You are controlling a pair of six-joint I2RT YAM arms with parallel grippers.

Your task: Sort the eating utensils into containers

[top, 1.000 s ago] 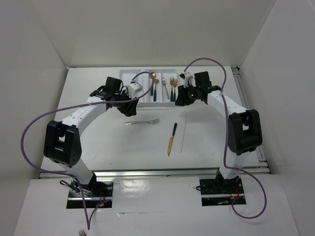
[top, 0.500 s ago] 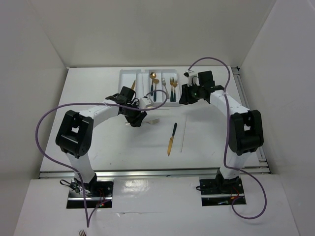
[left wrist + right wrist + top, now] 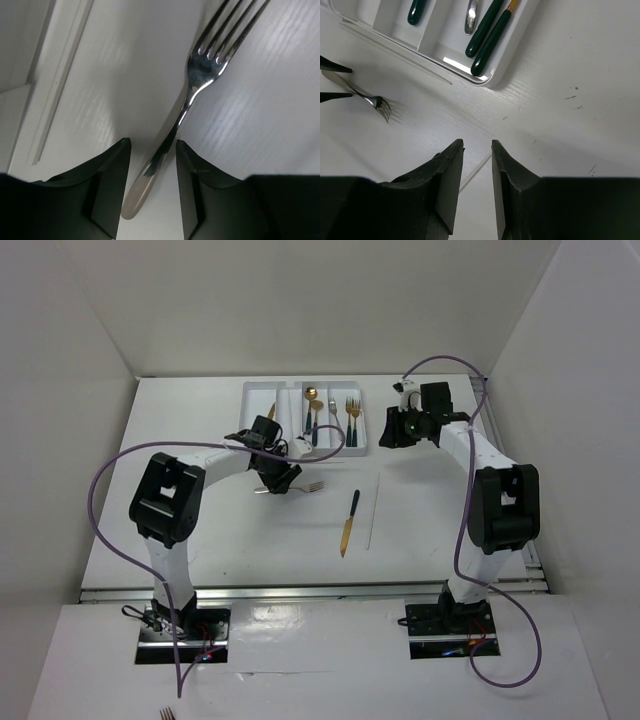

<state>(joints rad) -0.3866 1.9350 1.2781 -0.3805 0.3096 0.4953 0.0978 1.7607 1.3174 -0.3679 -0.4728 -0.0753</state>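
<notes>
A plain silver fork (image 3: 292, 487) lies on the table in front of the white tray (image 3: 258, 398). My left gripper (image 3: 274, 478) is down over its handle. In the left wrist view the fork (image 3: 201, 64) has its handle between my open left gripper's (image 3: 152, 146) jaws, with a gap on each side. My right gripper (image 3: 396, 432) is open and empty just right of the tray; in its own view the right gripper (image 3: 476, 145) hangs above a pale stick (image 3: 474, 173). A gold knife with a dark handle (image 3: 348, 523) and the pale stick (image 3: 372, 510) lie mid-table.
The tray holds a gold knife (image 3: 270, 412), a gold spoon (image 3: 312, 396), a silver piece (image 3: 336, 418) and a gold fork (image 3: 352, 412). The tray's near corner (image 3: 481, 81) and teal handles (image 3: 490, 36) show in the right wrist view. White walls enclose the table.
My left gripper has come down from above the table in front of the tray to the silver fork and now straddles its handle. My right gripper has moved right, away from the tray.
</notes>
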